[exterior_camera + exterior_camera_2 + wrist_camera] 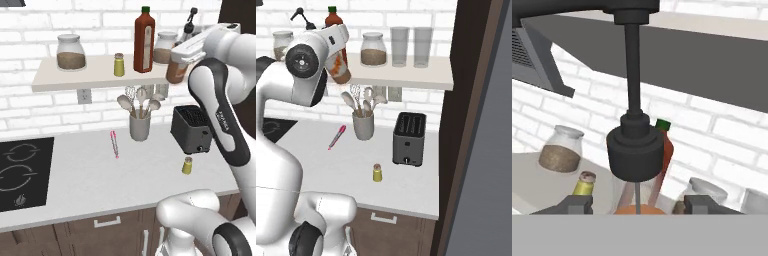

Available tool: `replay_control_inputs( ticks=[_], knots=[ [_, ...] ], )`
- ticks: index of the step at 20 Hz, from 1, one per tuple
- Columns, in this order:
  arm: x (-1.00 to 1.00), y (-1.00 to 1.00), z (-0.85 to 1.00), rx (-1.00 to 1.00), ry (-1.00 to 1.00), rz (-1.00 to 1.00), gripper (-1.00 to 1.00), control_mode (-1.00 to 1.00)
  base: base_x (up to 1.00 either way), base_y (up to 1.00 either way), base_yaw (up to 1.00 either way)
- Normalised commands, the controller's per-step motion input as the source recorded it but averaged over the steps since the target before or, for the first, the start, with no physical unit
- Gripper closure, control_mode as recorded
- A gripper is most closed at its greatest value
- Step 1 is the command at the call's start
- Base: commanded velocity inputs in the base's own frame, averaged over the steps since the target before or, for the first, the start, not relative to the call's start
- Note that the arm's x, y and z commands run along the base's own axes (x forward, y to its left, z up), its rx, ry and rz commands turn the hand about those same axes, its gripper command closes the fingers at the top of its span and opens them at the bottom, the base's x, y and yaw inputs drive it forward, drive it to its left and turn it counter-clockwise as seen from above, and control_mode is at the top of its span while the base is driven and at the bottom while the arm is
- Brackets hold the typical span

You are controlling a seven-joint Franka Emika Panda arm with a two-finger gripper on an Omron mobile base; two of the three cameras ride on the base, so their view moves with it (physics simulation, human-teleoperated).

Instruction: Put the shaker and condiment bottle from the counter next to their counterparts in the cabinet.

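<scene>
My claw [637, 204] grips the condiment bottle [177, 70] by its body, fingers on either side, holding it up at the front edge of the cabinet [75, 77], just right of the tall red bottle [144, 41] and its small shaker twin [119, 65]. The other shaker [187, 165] stands on the desk [100, 175] below, just in front of the toaster [192, 129].

Condiment bottle [176, 71]: upper body and neck hidden behind the arm's white link in left base view; only the orange-brown base and black pump top show. End effector [637, 206]: fingers mostly cut off by the hand view's bottom edge, contact with the bottle not readable. Jar [164, 47] on the shelf partly hidden behind the wrist. Stovetop [20, 172] cut off at the left edge. Label on the red bottle [144, 40] too small to read.
</scene>
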Motion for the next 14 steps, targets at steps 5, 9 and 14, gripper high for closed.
replay_control_inputs(
  ticks=[5, 9, 14],
  knots=[
    [0.3, 0.0, 0.0, -0.05, -0.06, 0.07, 1.0, -1.0, 0.0, 0.0, 0.0],
    [0.26, 0.0, 0.0, -0.05, -0.07, 0.04, 1.0, -1.0, 0.0, 0.0, 0.0],
    [0.15, 0.0, 0.0, -0.04, -0.05, 0.01, 1.0, -1.0, 0.0, 0.0, 0.0]
  ],
)
